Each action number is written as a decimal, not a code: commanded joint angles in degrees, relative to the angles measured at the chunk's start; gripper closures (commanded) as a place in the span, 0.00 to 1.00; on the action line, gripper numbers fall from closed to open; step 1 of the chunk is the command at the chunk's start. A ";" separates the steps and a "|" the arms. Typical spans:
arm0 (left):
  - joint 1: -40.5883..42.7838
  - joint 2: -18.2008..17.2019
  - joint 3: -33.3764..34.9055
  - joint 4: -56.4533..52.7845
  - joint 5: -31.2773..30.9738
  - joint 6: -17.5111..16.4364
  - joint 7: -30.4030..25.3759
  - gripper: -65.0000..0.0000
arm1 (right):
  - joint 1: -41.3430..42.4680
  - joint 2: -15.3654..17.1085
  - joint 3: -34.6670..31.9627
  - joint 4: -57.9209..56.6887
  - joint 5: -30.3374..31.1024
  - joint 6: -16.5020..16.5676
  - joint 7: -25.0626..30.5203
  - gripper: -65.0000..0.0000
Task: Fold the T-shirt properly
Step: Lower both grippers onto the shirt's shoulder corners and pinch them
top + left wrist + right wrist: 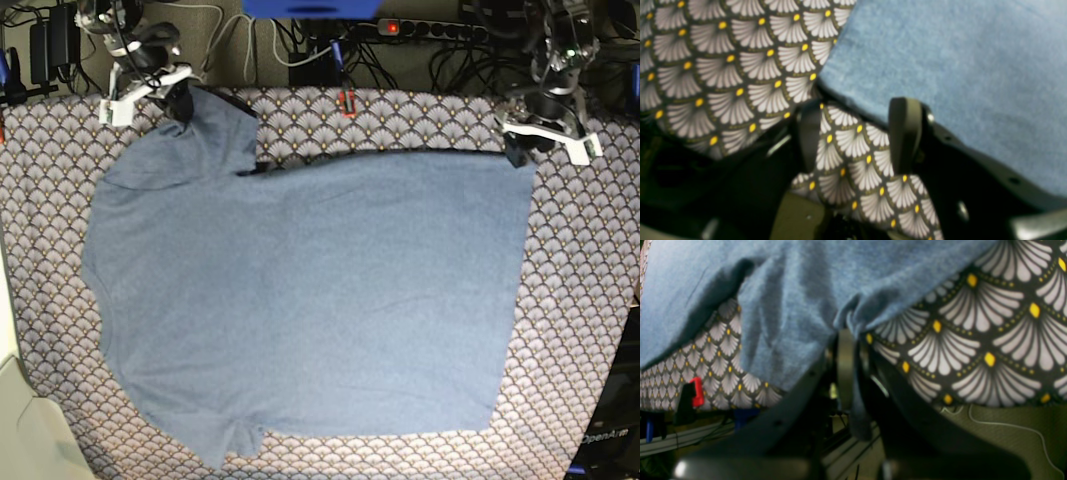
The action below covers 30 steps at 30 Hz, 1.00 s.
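Observation:
The slate-blue T-shirt (310,290) lies spread flat, plain side up, on the scallop-patterned tablecloth (590,300). My right gripper (182,103) is at the shirt's far left sleeve, and the right wrist view shows it (846,340) shut on a bunched fold of the T-shirt (796,300), lifted a little off the cloth. My left gripper (516,152) sits at the shirt's far right corner. In the left wrist view it (857,108) stands open, with only tablecloth (853,150) between its fingers and the T-shirt (957,73) edge just beyond the fingertips.
Cables and a power strip (430,30) run along the table's back edge. A red clamp (347,101) holds the cloth there and also shows as a red clamp (697,391) in the right wrist view. A pale surface (20,420) borders the front left.

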 commanded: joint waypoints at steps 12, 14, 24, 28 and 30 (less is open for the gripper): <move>-5.17 -0.29 -1.17 -9.06 -0.17 -0.10 -1.30 0.50 | -0.88 0.14 -0.05 -0.66 -2.19 -1.05 -3.78 1.00; -5.43 -0.20 -1.17 -8.97 -0.25 -0.10 -1.30 0.50 | -0.97 0.23 -0.05 -0.66 -2.19 -1.05 -3.78 1.00; -7.98 -0.20 -1.08 -11.60 -0.25 -0.10 -1.04 0.50 | -1.06 0.93 -0.05 -0.66 -2.19 -1.05 -3.78 1.00; -8.59 1.29 -1.08 -11.69 -0.25 -0.10 -1.12 0.51 | -1.06 0.93 -0.05 -0.66 -2.19 -1.05 -3.78 1.00; -8.59 1.38 -1.08 -11.69 -0.25 -0.10 -1.04 0.51 | -1.06 0.93 -0.05 -0.66 -2.19 -1.05 -3.78 1.00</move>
